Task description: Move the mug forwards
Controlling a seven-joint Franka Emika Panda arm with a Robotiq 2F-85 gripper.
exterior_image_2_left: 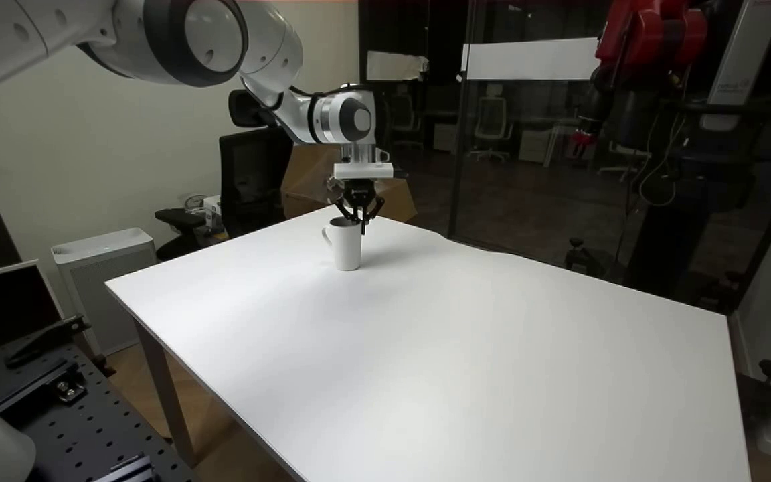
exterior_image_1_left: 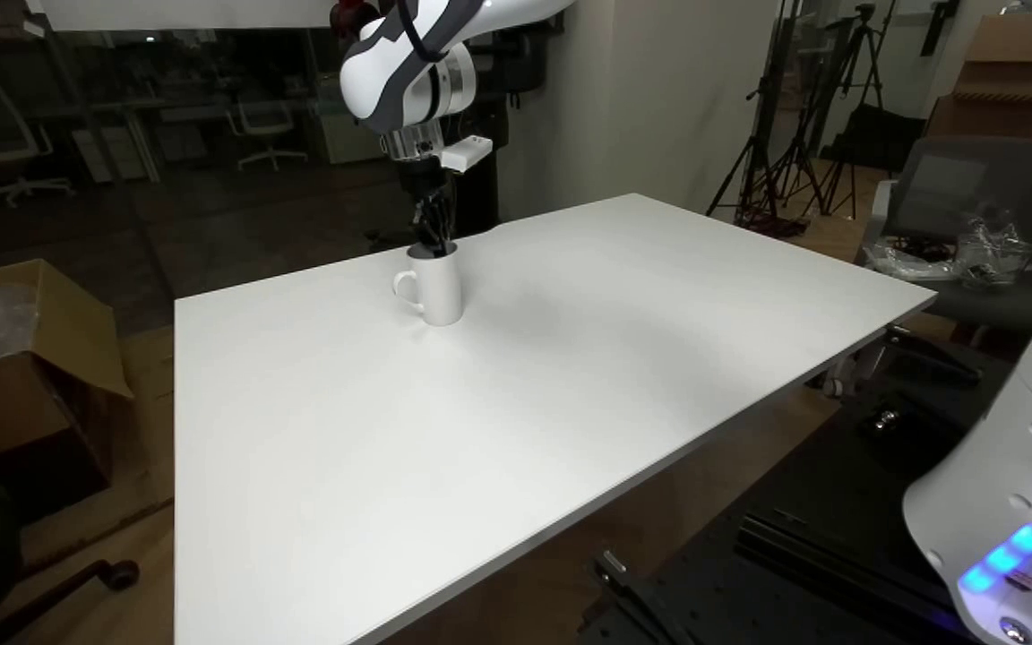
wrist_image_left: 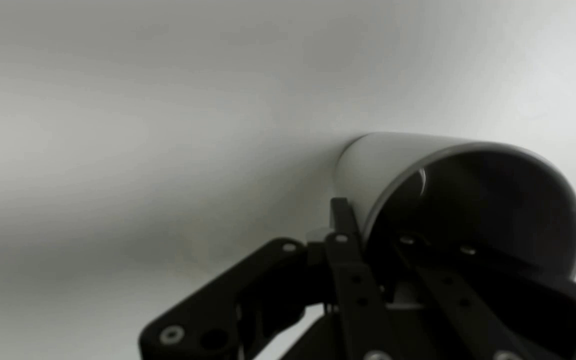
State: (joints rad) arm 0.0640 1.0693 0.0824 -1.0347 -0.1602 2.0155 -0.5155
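Mug (exterior_image_2_left: 345,248), one, one end effector (exterior_image_2_left: 359,223) astride rim (wrist_image_left: 485,146)

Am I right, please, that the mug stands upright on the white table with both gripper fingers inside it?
Not quite: the wrist view shows one gripper finger outside the white mug, with only the other inside it. The mug does stand upright on the white table.

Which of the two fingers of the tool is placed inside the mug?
The right-hand finger in the wrist view: it goes down into the mug, while the left-hand finger stands outside, beside the mug's wall.
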